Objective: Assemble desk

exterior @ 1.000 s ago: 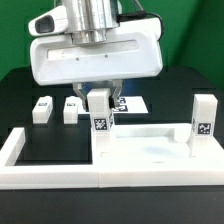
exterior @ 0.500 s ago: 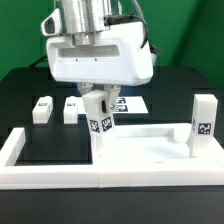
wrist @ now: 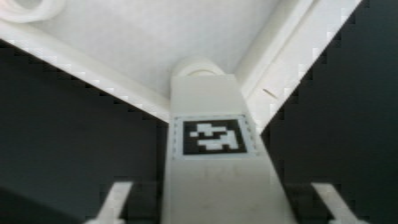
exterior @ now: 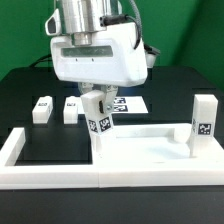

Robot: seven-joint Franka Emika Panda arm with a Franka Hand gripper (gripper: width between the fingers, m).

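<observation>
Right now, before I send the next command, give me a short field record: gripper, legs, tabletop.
gripper: above the tabletop's near corner on the exterior view's left, jaws either side of a leg; grip unclear
straddled leg: standing at that corner
second leg: upright at the corner on the exterior view's right
outer loose leg: lying on the black table
inner loose leg: lying beside it
tabletop: flat, rim up

4 legs [exterior: 40, 108] [exterior: 72, 108] [exterior: 100, 112] [exterior: 203, 120], 1 tabletop [exterior: 150, 131], 1 border wall [exterior: 50, 176], 1 marker board [exterior: 134, 103].
</observation>
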